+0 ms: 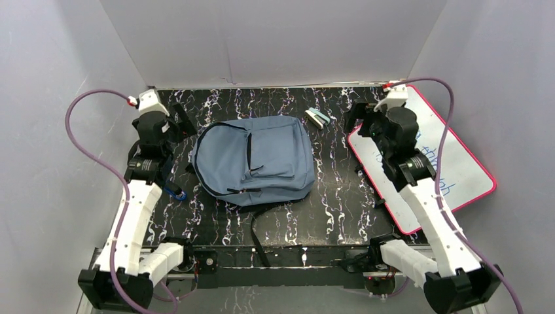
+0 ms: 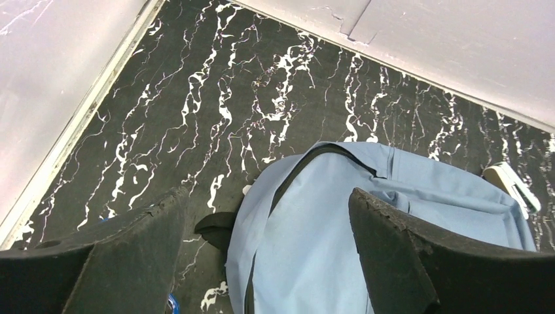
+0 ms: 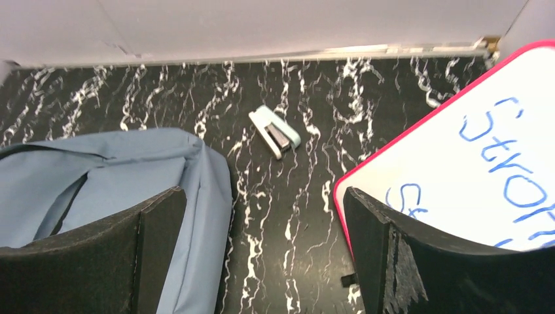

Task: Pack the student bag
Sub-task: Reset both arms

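The slate-blue student bag [image 1: 252, 160] lies flat in the middle of the black marbled table, front pocket up, zippers shut as far as I can see. Its black strap [image 1: 258, 237] trails toward the near edge. My left gripper [image 1: 178, 123] is open and empty, hovering over the bag's far left corner; the bag [image 2: 327, 242] shows between its fingers. My right gripper [image 1: 357, 118] is open and empty above bare table between the bag [image 3: 118, 176] and the whiteboard [image 3: 484, 150].
A pale blue-green stapler [image 1: 317, 118] lies to the right of the bag near the back wall, also in the right wrist view [image 3: 275, 132]. A pink-framed whiteboard [image 1: 458, 163] with blue writing lies at right. A small blue object [image 1: 175, 193] sits by the left arm. Grey walls surround the table.
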Motion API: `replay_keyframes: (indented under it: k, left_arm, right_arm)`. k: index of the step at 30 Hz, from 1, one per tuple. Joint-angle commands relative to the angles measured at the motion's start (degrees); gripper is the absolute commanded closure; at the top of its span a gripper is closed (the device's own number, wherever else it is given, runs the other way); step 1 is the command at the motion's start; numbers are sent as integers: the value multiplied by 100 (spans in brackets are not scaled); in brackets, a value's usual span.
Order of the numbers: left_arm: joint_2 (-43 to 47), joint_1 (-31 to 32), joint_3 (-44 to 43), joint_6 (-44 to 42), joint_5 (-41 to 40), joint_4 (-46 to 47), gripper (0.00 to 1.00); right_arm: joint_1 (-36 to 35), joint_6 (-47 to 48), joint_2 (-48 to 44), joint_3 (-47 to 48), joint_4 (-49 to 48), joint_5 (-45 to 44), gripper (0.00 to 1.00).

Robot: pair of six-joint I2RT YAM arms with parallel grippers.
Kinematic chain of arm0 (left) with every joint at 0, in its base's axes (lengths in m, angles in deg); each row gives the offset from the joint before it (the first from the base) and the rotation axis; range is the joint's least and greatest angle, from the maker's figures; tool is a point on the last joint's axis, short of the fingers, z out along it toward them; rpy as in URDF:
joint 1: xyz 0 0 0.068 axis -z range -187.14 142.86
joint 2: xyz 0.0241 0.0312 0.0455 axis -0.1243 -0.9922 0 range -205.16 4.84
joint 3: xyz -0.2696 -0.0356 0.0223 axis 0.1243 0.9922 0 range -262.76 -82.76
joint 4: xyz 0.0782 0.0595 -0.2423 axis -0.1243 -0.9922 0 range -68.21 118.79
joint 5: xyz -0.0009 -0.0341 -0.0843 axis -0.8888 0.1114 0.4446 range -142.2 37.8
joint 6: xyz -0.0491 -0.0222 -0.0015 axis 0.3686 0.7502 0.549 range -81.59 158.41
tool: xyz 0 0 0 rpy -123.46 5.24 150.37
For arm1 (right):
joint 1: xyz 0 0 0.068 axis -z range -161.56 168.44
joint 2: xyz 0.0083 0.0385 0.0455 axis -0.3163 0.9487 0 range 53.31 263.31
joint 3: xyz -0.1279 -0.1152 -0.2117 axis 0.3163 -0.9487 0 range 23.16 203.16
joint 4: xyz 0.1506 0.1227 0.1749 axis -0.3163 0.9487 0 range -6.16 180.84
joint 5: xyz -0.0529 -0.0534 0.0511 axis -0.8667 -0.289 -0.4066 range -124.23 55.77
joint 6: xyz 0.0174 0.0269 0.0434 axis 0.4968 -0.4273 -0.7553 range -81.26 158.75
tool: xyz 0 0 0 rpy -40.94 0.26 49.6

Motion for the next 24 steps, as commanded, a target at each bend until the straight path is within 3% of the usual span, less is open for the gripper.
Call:
replay_keyframes:
  k: [1, 6, 24]
  left_arm:
    - [863, -42, 394, -97, -46, 336, 9]
    - [1423, -42, 774, 0, -95, 597, 7]
    - [1229, -42, 771, 286, 200, 553, 6]
  right_arm:
    - [-8, 430, -650, -396, -854, -186, 1]
    - [-11, 649, -1048, -756, -1250, -374, 1]
    - [-7, 612, -928, -1011, -1470, -345, 1]
